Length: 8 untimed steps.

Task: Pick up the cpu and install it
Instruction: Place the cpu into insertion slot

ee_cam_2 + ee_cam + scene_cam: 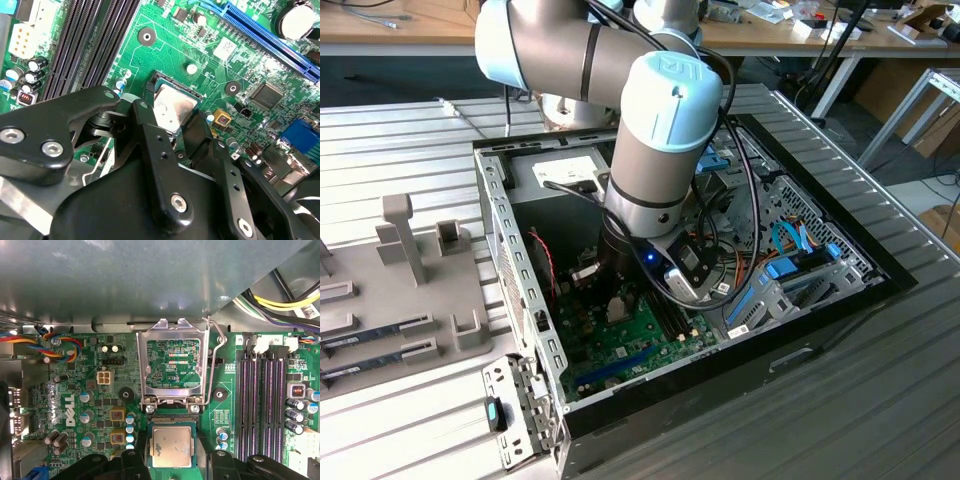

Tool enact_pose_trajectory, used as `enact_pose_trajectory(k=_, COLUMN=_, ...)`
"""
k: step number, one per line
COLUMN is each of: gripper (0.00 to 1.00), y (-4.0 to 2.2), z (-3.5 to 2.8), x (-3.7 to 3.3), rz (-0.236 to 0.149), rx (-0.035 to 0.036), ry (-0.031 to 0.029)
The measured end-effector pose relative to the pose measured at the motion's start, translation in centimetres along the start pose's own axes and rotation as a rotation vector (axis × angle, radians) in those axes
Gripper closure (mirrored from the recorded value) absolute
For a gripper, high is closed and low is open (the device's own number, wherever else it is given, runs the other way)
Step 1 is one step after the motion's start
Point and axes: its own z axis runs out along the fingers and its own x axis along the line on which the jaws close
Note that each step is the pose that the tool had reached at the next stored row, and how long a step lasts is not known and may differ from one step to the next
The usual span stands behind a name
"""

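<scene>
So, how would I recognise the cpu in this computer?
Look at the green motherboard inside the open case. Beside the open metal socket lid is the cpu: a small flat square with a blotchy silver-grey top, unlike the long black memory slots.

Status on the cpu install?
Gripper straddling cpu, grip unclear. Cpu at socket, lid open. No obstruction seen.

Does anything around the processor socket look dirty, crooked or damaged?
The cpu has a blotchy metal top, with dull smears across the plate in both wrist views, like old residue. Its edges run parallel to the socket lid, which stands hinged open, so it is not askew. No damage stands out.
</scene>
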Motion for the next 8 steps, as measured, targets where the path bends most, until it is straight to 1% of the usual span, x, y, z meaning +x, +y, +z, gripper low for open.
enact_pose_trajectory(k=8, gripper=0.53, y=0.01, z=-0.03, x=0.00, rz=0.000, rx=0.0003, ry=0.0002)
